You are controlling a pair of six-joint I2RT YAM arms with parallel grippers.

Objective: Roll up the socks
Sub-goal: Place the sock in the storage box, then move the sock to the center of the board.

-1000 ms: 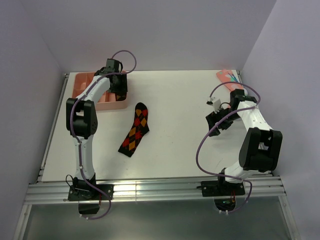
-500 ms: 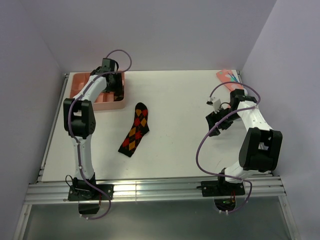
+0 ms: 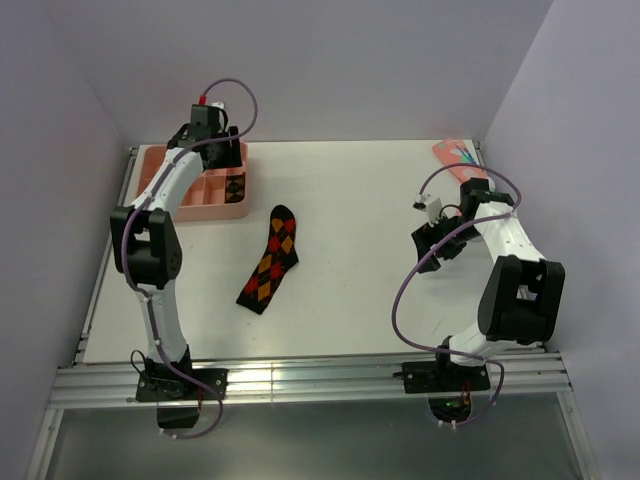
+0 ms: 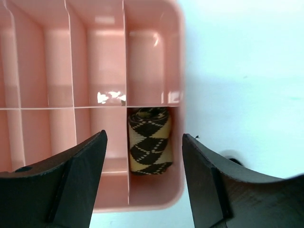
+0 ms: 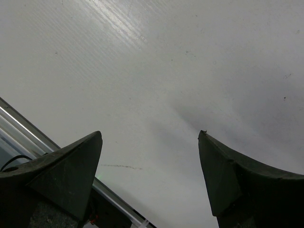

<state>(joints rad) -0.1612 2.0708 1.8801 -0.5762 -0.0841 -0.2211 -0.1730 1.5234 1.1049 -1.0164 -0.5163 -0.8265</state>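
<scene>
The tan-and-black argyle sock (image 4: 150,140) lies rolled up in the front right compartment of the pink tray (image 4: 156,61); it also shows in the top view (image 3: 236,187). My left gripper (image 4: 145,134) hangs open and empty above it, not touching; in the top view it (image 3: 220,152) is raised over the tray. The red-and-orange argyle sock (image 3: 270,258) lies flat on the white table, right of and nearer than the tray. My right gripper (image 5: 150,133) is open and empty over bare table at the right (image 3: 430,255).
The pink tray (image 3: 165,160) with several divided compartments stands at the back left. A pink sock (image 3: 460,158) lies at the back right corner. The metal rail (image 3: 300,380) runs along the near table edge. Walls close in on the left, back and right.
My left gripper has lifted up and back from the tray's right end, uncovering the rolled sock in its compartment. The right arm and the flat sock have not moved.
</scene>
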